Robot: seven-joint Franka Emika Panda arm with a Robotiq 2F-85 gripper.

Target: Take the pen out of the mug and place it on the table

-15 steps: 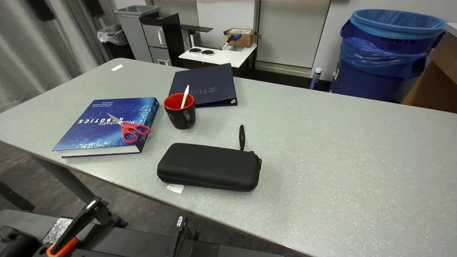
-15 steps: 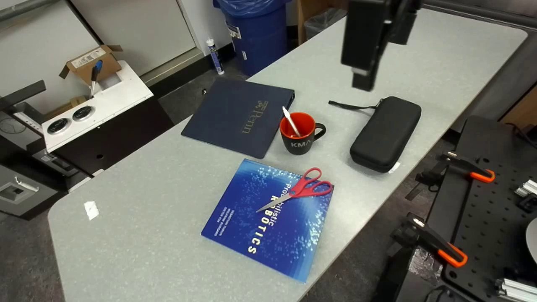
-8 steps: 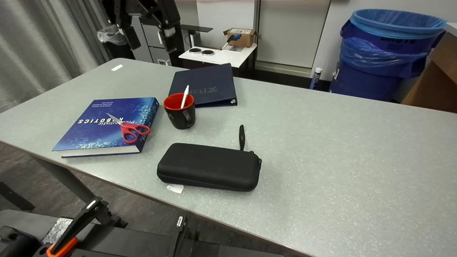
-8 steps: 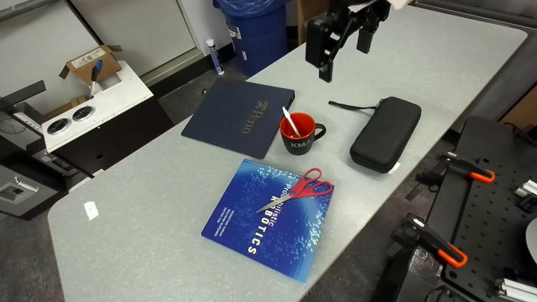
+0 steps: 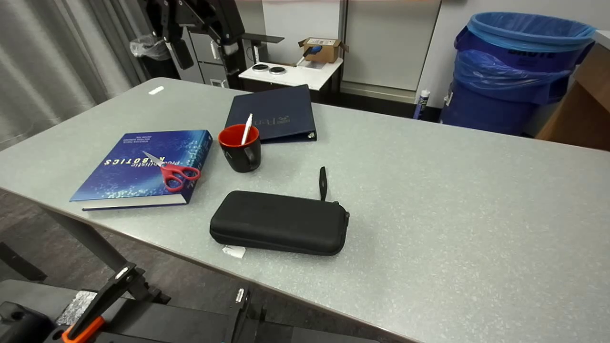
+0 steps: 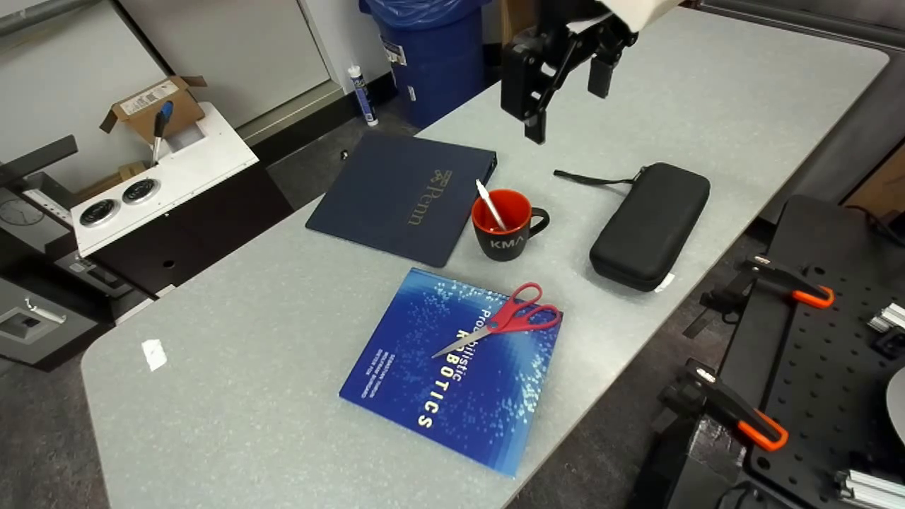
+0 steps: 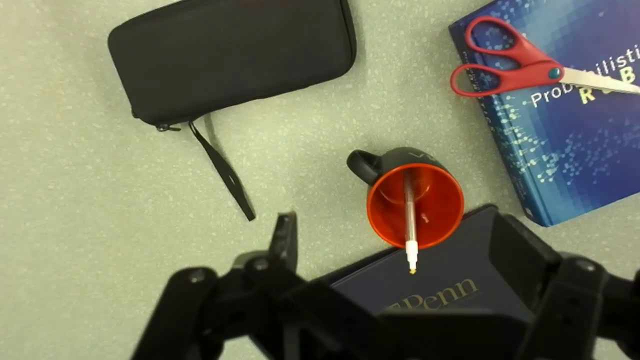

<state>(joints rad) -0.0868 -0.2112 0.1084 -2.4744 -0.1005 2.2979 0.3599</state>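
I judged the task barely begun: the pen (image 7: 410, 220) leaned inside the mug (image 6: 505, 242), its white end poking past the red rim just right of centre in my wrist view, and nothing had hold of it. My tool (image 6: 568, 104) hung at the top of the frame in an exterior view, jaws spread with nothing between them, well apart from the mug. Left to do, as I reckoned it: come down, grip, draw the pen out and lay it on the surface (image 6: 269, 353). The mug's pale letters read KM and then a third, partly turned away. Gold "Penn" marked the navy binder (image 6: 396, 198), left of centre in both exterior views; lower, the blue book (image 6: 424, 396) read "ROBOTICS", its other title word, "Pro…bilistic", broken by the red scissors (image 6: 503, 321). At upper right in an exterior view, the blue bin (image 5: 486, 107) seemed to say BRUTE.
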